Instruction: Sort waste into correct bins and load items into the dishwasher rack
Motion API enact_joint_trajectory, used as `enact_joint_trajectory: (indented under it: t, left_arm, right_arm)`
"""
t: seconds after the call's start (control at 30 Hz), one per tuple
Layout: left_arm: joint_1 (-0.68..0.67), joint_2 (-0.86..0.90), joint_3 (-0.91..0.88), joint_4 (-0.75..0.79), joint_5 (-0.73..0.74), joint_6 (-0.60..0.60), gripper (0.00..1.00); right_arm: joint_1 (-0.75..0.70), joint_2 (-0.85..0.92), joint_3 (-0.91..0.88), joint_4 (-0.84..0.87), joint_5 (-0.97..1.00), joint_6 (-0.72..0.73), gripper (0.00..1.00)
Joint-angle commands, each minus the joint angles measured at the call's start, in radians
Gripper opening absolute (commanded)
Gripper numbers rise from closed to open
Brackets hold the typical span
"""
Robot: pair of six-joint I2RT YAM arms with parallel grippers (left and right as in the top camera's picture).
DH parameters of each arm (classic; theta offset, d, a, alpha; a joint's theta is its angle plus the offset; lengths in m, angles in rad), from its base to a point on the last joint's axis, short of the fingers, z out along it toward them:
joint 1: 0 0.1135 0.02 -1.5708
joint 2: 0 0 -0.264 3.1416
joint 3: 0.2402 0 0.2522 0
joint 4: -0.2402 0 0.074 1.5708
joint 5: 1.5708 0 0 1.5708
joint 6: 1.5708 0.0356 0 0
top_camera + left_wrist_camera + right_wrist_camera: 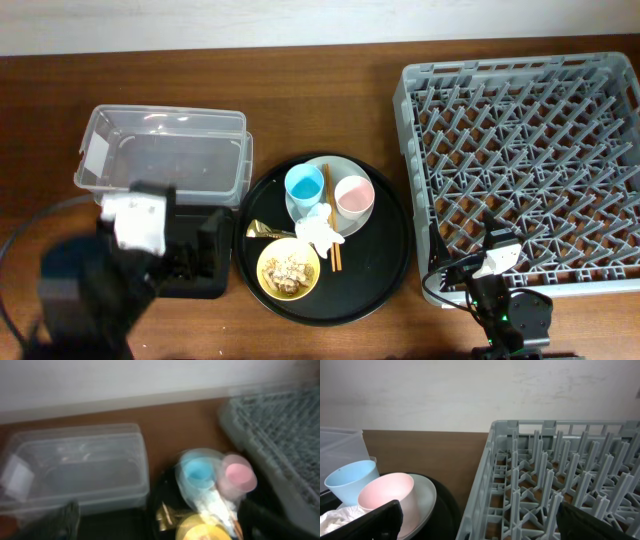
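The round black tray (385, 275) holds a pale plate (330, 168) with a light-blue cup (304, 184) and a pink cup. A crumpled tissue (318, 228), brown chopsticks (334, 255) and a gold wrapper (266, 231) lie beside them. A yellow bowl (289, 268) holds beige scraps. The grey rack (530, 170) stands at the right. My left gripper (192, 258) (167, 522) is open and empty over the flat black tray (210, 285), which is mostly hidden. My right gripper (492, 245) (480, 522) is open and empty at the rack's near-left edge (485, 485).
The clear tub (165, 150) with a white label stands at the back left, also in the left wrist view (75, 465). The right wrist view shows the blue cup (350, 480), pink cup (387, 492) and plate (425, 495). A cable lies by the rack's front corner.
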Motion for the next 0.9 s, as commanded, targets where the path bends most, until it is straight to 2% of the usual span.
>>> enact_joint_trajectory:
  t: [0.0, 0.07, 0.13, 0.17, 0.2, 0.23, 0.27, 0.3, 0.37, 0.43, 0.5, 0.57, 0.63, 0.77, 0.83, 0.87]
  left_arm:
    - [-0.004, 0.277, 0.231, -0.119, 0.175, 0.004, 0.99]
    - [-0.004, 0.362, 0.25, -0.143, 0.203, 0.005, 0.98]
    - [-0.004, 0.431, 0.25, -0.243, 0.219, -0.015, 0.33]
    - [-0.01, 0.444, 0.221, -0.262, 0.166, -0.132, 0.13]
    - [-0.022, 0.433, 0.185, -0.239, 0.11, -0.23, 0.11]
    - [-0.047, 0.416, 0.138, -0.2, 0.033, -0.312, 0.11]
    - [-0.099, 0.382, 0.049, -0.141, -0.111, -0.436, 0.13]
    - [-0.139, 0.369, -0.024, -0.107, -0.17, -0.535, 0.2]
    - [-0.192, 0.379, -0.149, -0.013, -0.178, -0.65, 0.28]
    - [-0.24, 0.42, -0.285, 0.122, -0.177, -0.731, 0.3]
    - [-0.267, 0.478, -0.339, 0.214, -0.174, -0.745, 0.44]
    - [-0.284, 0.552, -0.339, 0.278, -0.14, -0.746, 0.49]
    - [-0.296, 0.61, -0.339, 0.296, -0.137, -0.761, 0.48]
    - [-0.299, 0.762, -0.339, 0.328, -0.152, -0.941, 0.49]
    - [-0.299, 0.807, -0.339, 0.366, -0.152, -0.941, 0.49]
    - [-0.299, 0.817, -0.34, 0.376, -0.153, -0.941, 0.45]
  right_arm:
    - [-0.007, -0.006, -0.005, -0.006, 0.009, 0.011, 0.99]
    - [-0.007, -0.006, -0.005, -0.006, 0.009, 0.011, 0.99]
    - [-0.007, -0.006, -0.005, -0.006, 0.009, 0.011, 0.99]
    - [-0.007, -0.006, -0.005, -0.006, 0.009, 0.011, 0.99]
    - [-0.007, -0.006, -0.005, -0.006, 0.009, 0.011, 0.99]
    - [-0.007, -0.006, -0.005, -0.006, 0.009, 0.011, 0.99]
    - [-0.007, -0.006, -0.005, -0.006, 0.009, 0.011, 0.99]
    - [-0.007, -0.006, -0.005, -0.006, 0.009, 0.011, 0.99]
    - [-0.007, -0.006, -0.005, -0.006, 0.009, 0.011, 0.99]
    - [-0.007, -0.006, -0.005, -0.006, 0.009, 0.011, 0.99]
    - [-0.007, -0.006, -0.005, -0.006, 0.009, 0.011, 0.99]
    - [-0.007, -0.006, -0.005, -0.006, 0.009, 0.011, 0.99]
    - [-0.007, -0.006, -0.005, -0.006, 0.009, 0.011, 0.99]
    - [-0.007, -0.006, -0.005, -0.006, 0.009, 0.011, 0.99]
    - [-0.007, -0.006, -0.005, -0.006, 0.009, 0.011, 0.99]
    - [-0.007, -0.006, -0.005, -0.006, 0.009, 0.011, 0.99]
